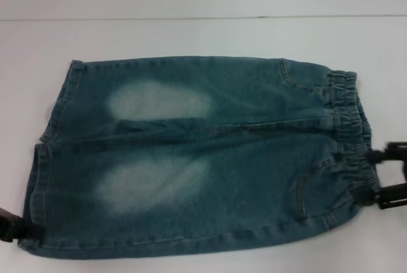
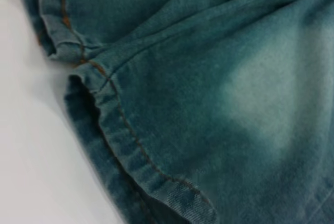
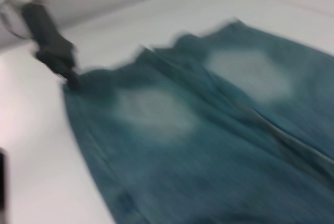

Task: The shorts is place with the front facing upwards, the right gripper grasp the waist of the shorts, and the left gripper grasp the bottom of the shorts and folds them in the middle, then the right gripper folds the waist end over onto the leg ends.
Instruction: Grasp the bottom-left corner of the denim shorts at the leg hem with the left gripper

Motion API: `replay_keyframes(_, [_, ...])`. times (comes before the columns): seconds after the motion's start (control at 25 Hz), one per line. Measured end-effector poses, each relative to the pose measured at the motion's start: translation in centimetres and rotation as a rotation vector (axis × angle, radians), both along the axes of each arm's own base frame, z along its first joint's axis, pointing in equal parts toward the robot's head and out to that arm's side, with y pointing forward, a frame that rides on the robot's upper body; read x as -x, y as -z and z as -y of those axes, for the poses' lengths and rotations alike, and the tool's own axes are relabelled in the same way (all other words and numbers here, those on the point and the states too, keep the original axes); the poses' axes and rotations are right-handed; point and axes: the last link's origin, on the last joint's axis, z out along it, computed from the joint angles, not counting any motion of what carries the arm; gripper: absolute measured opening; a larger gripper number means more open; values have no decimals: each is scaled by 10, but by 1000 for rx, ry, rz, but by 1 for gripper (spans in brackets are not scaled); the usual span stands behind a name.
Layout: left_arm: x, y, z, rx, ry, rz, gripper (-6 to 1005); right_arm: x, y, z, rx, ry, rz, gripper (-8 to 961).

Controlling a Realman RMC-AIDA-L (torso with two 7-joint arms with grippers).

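Denim is filling the near edge of the scene: the shorts (image 1: 197,158) are lying flat and front-up on the white table (image 1: 191,37), spread sideways with the waistband (image 1: 350,133) pointing toward the robot's right and the leg hems (image 1: 48,152) toward its left. Two pale faded patches are showing on the thighs, one on each leg, either side of the centre seam running across the shorts. At the near corner of the waistband, the right gripper (image 1: 389,181) is sitting just beside the elastic, its dark fingers (image 1: 394,152) standing apart with a gap between them, one level with the band and one a little nearer; whether they are touching the cloth I cannot tell. At the near corner of the leg hems, the left gripper (image 1: 9,228) is showing as a dark shape touching the edge of the shorts, also seen from the right wrist camera (image 3: 55,57); I cannot tell how its fingers are set. Up close, the left wrist camera is showing the hem (image 2: 130,145) with its orange stitching, slightly rumpled against the table.
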Motion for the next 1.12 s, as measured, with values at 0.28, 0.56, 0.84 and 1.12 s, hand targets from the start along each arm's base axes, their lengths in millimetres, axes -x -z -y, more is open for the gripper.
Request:
replay_keyframes(0.28, [-1,1,-4,-6,3,-3,67,-13,-22,-10,57,264,263,906])
replay_keyframes(0.56, [-2,5,-3,13,0,3,68,-15,-13,-12,112,307,326,907])
replay_keyframes(0.84, [0,3,-2,6,-4,1,68,-14,-3,-12,133,288,305,896])
replay_keyframes(1.12, [0,3,-2,6,-4,0,67,-10,-2,-15,123,261,285,824])
